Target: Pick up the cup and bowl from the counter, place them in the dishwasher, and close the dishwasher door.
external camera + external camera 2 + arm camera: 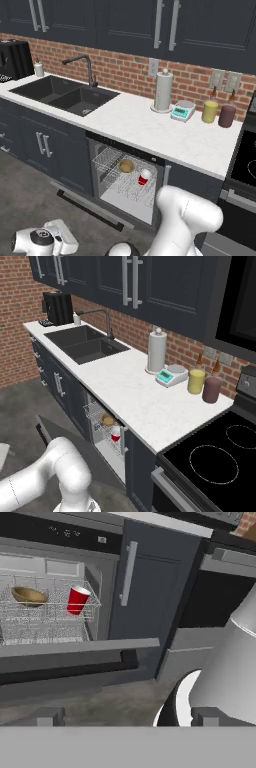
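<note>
Under white counter [150,131], open dishwasher [127,177]

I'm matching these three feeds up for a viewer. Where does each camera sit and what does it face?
Left base view: behind the arm's left, facing the counter and open dishwasher; white arm lower right.
Right base view: behind its right, same counter; arm lower left.
Hand view: low, facing the rack; open end effector fingertips at bottom.
All show the cup and bowl.

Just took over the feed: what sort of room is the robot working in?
A home-style kitchen, rendered: a double sink set in a white counter, an open dishwasher below holding a cup and bowl, and a stovetop alongside.
</note>
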Tool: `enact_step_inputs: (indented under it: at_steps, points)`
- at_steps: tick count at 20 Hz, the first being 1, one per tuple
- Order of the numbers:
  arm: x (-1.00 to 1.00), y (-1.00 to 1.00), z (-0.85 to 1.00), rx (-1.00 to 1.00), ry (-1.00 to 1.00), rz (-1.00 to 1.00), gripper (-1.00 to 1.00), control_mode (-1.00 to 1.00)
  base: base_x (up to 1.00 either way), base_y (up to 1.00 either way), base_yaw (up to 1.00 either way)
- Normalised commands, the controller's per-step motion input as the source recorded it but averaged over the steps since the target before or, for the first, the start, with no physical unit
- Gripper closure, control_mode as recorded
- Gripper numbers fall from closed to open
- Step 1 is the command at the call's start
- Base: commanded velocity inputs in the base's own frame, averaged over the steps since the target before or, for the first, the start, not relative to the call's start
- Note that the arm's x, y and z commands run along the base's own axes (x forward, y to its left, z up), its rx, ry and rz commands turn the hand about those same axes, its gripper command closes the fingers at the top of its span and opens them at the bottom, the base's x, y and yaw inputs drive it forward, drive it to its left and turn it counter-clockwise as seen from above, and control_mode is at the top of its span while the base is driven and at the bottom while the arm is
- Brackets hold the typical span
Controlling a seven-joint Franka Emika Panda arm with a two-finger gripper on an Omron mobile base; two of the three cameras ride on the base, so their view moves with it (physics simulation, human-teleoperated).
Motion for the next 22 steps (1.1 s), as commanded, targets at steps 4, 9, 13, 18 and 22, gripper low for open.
enact_step_inputs:
  at_steps: [4, 9, 13, 18, 22]
  points:
    - [0.29, 0.00, -0.98, -0.37, 0.00, 0.00, -1.00, -1.00, 0.00, 0.00, 0.00]
    - [0.48, -0.03, -0.97, -0.36, 0.04, 0.00, -1.00, -1.00, 0.00, 0.00, 0.00]
    - [0.70, -0.27, -1.00, -0.22, 0.00, 0.05, -1.00, -1.00, 0.00, 0.00, 0.00]
    - [0.57, -0.56, -0.97, -0.03, -0.17, 0.12, -1.00, -1.00, 0.00, 0.00, 0.00]
    - [0.67, -0.43, -0.49, 0.00, -0.11, 0.13, -1.00, -1.00, 0.00, 0.00, 0.00]
